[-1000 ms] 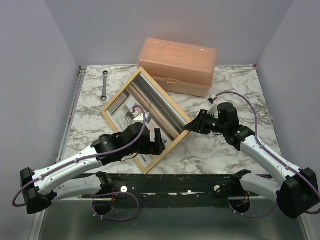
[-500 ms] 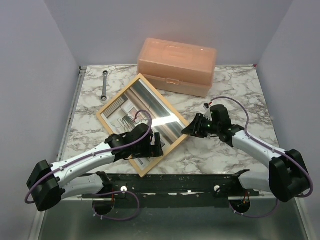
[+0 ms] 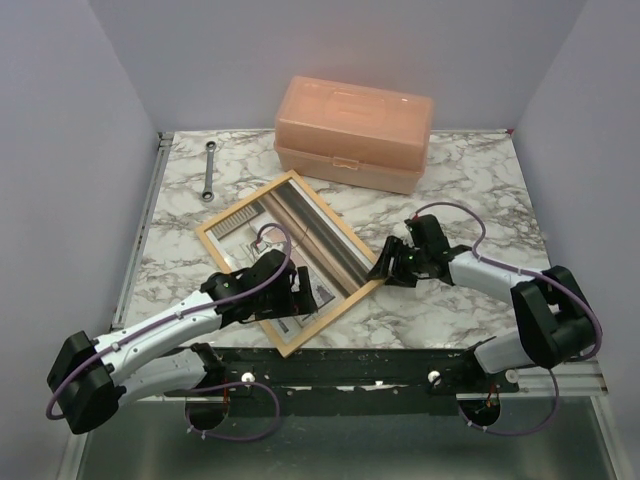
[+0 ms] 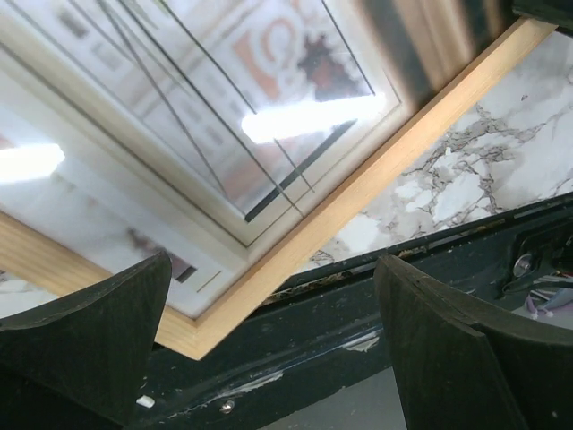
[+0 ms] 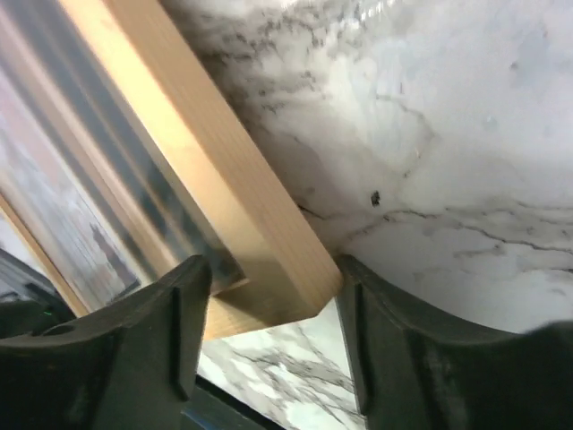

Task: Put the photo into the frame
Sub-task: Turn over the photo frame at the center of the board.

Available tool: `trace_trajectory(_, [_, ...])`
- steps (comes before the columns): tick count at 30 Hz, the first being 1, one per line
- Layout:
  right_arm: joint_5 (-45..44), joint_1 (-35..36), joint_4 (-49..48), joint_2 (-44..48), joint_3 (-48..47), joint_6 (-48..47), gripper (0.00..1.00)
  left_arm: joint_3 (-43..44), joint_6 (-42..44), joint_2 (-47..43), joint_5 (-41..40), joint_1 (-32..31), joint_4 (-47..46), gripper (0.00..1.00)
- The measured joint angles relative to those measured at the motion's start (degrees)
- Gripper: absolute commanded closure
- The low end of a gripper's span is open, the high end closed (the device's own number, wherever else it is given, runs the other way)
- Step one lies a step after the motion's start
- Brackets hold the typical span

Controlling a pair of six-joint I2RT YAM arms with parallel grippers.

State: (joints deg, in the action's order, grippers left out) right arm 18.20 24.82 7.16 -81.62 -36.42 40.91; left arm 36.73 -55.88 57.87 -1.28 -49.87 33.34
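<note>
The light-wood frame (image 3: 243, 203) lies flat and diagonal on the marble table, glass up. The photo (image 3: 262, 222) shows through the glass as pale lines under glare. My left gripper (image 3: 305, 290) hovers wide open over the frame's near corner; in the left wrist view that corner (image 4: 358, 193) and the photo (image 4: 206, 116) lie above the gripper (image 4: 269, 349), with nothing between its fingers. My right gripper (image 3: 385, 268) is low at the frame's right corner. In the right wrist view the gripper (image 5: 269, 269) stands open astride the wooden corner (image 5: 224, 206).
A peach plastic box (image 3: 355, 130) stands at the back, just beyond the frame's far corner. A metal wrench (image 3: 209, 170) lies at the back left. The black rail (image 3: 350, 365) at the table's near edge runs just under the frame's near corner.
The frame's right side was held up off the table by my right gripper; it has come down flat. The right jaws have widened round the corner. The left arm shifted slightly.
</note>
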Motion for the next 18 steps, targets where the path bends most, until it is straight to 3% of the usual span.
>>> trace_trajectory(6, [-6.56, -0.28, 2.16, -1.20, -2.16, -4.42, 0.00, -1.31, -1.27, -3.67, -2.73, 1.20, 4.48, 0.02])
trace_trajectory(11, [-8.35, -0.09, 3.50, -0.72, -2.91, -6.10, 0.00, -4.35, -3.13, -5.88, -5.44, 2.97, 9.60, 0.02])
trace_trajectory(18, [-8.76, -0.20, 7.93, 1.18, -2.71, -6.47, 0.00, -7.39, -5.27, -8.07, -7.43, 6.21, 13.42, 0.12])
